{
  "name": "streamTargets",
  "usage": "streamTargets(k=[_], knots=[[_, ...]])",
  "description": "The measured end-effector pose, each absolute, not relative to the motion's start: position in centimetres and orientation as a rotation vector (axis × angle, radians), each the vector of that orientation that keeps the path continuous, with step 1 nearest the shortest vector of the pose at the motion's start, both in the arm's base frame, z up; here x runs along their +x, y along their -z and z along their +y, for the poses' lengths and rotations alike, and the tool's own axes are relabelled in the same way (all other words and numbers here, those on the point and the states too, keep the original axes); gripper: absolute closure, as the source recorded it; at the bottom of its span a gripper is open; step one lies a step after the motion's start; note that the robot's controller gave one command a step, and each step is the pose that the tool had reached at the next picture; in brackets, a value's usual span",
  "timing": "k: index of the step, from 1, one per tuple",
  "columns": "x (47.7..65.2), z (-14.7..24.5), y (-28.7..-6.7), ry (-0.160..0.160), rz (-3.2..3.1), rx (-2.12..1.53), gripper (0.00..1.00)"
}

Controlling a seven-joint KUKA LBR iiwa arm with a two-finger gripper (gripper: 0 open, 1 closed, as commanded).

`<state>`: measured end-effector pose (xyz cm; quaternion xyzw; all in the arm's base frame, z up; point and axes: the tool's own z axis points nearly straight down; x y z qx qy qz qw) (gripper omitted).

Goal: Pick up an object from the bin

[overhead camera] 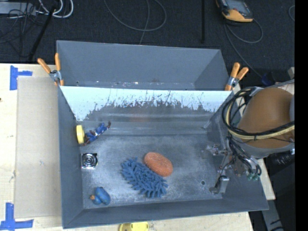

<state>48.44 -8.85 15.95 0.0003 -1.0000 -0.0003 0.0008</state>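
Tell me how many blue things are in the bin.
3. A small blue piece beside the yellow piece at the left wall, a shaggy blue duster in the middle against the orange lump, and a blue toy in the near left corner. Nothing seems hidden.

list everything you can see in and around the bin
bin: one, grey metal, middle of the view
oval lump: one, orange, centre of the bin floor, touching the mitt
nubby mitt: one, blue, just below and left of the oval lump
metal piece: one, silver, left side of the floor
yellow piece: one, yellow, against the left wall
small toy: one, blue, right beside the yellow piece
rounded toy: one, blue, near left corner
cables: several, pale, on the dark floor behind the bin
gripper: one, dark metal, low over the bare right end of the floor
arm: one, brown cover wrapped in cables, at the right
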Motion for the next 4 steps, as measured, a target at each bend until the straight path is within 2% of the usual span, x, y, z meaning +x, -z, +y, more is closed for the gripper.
streamTargets(k=[1, 2, 3, 4], knots=[[48.7, -4.8, -12.7, -0.002, -3.141, 0.112, 0.0], [51.1, 0.6, -9.1, 0.0, -3.143, 0.041, 0.0], [51.9, 4.2, -7.4, 0.002, -3.141, 0.045, 0.0], [59.4, 8.9, -7.0, 0.0, -3.129, 0.294, 1.0]])
